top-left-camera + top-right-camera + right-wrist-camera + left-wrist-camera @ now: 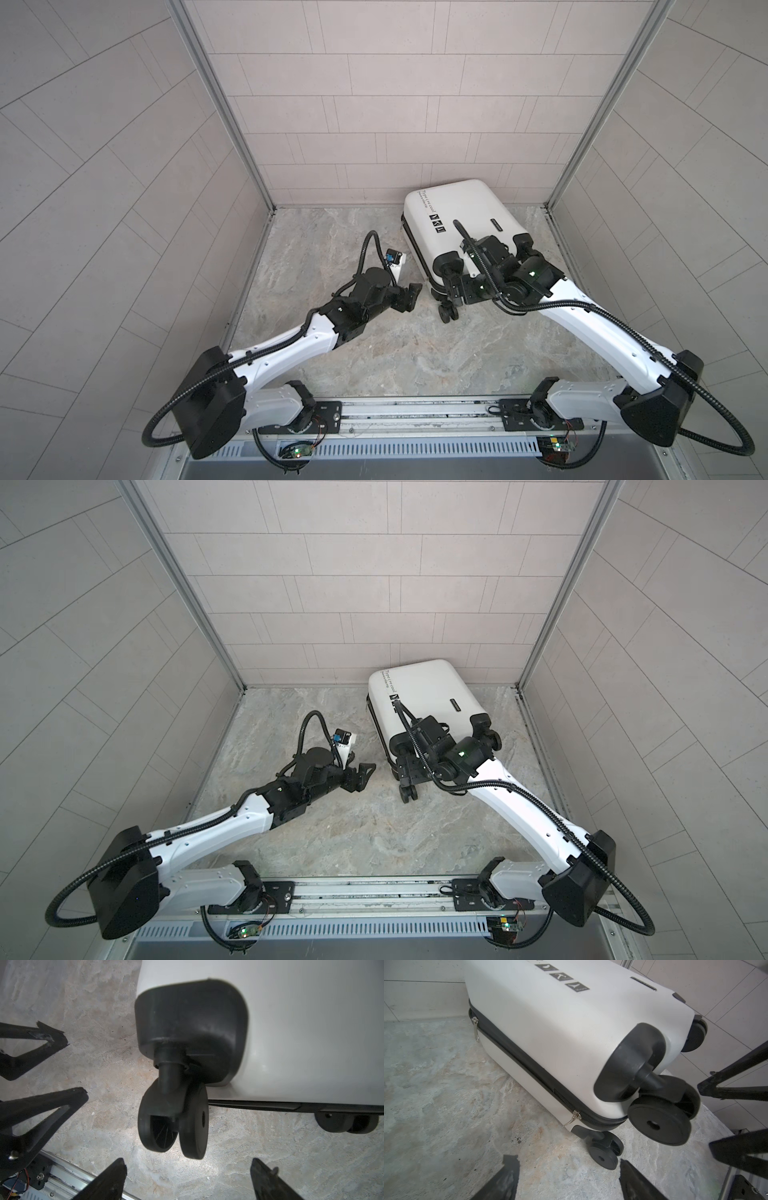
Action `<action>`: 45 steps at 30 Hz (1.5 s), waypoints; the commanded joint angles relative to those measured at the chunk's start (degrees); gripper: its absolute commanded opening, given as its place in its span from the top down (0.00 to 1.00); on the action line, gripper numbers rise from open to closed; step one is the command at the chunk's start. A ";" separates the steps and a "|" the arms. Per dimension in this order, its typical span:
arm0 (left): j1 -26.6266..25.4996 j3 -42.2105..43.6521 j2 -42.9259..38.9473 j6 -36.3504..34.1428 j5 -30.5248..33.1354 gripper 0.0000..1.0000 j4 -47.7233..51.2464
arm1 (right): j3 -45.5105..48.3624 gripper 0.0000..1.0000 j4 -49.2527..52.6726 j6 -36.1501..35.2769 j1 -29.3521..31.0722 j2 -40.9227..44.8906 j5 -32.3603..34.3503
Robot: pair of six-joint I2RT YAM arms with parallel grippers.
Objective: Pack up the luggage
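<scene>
The luggage (457, 216), a small white hard-shell case, lies flat on the marbled grey desk (374, 353), right of centre and near the tiled back wall (395, 104). Its wheeled end points towards the robot's base. In both top views its two shells are together, with the black lettering (426, 198) and a row of three black stickers (437, 224) facing up.

The left wrist view shows the black zipper trim (519, 1057) running along the case's side, with two silver zipper pulls (474, 1028) set well apart on it. Whether the zip between them is done up cannot be told.

The left pincer (120, 293) hangs low over the bare desk, just left of the case's wheeled end. Its jaws stand apart and hold nothing, and in its own wrist view the nearest lower wheel (604, 1157) sits just ahead of the tips.

The right arm (582, 307) reaches over the wheeled end from the right side. The right pincer (188, 1167) is spread wide and empty. Both fingertips show clear of the black double wheel (176, 1122), which hangs from its corner housing (191, 1028) above the desk. From there the left pincer appears as two dark prongs beside the case.
</scene>
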State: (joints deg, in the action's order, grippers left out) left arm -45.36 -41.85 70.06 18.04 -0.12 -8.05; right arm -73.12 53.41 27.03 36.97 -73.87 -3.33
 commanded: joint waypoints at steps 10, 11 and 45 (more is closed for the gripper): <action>0.19 4.49 -0.76 -4.68 0.52 0.18 -10.41 | -4.30 0.12 1.11 1.63 1.79 -8.93 2.45; 0.19 5.73 -0.37 -5.52 0.15 0.18 -13.34 | -4.42 0.14 1.00 1.80 1.83 -9.55 2.53; 7.24 6.14 30.34 -12.47 -21.39 0.40 -47.87 | -8.35 0.79 3.55 1.96 1.72 -5.42 4.64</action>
State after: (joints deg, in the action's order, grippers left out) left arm -38.20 -33.28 100.05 6.02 -15.42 -54.85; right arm -78.83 57.17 28.71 38.57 -83.88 -0.47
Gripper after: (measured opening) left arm 0.606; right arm 0.432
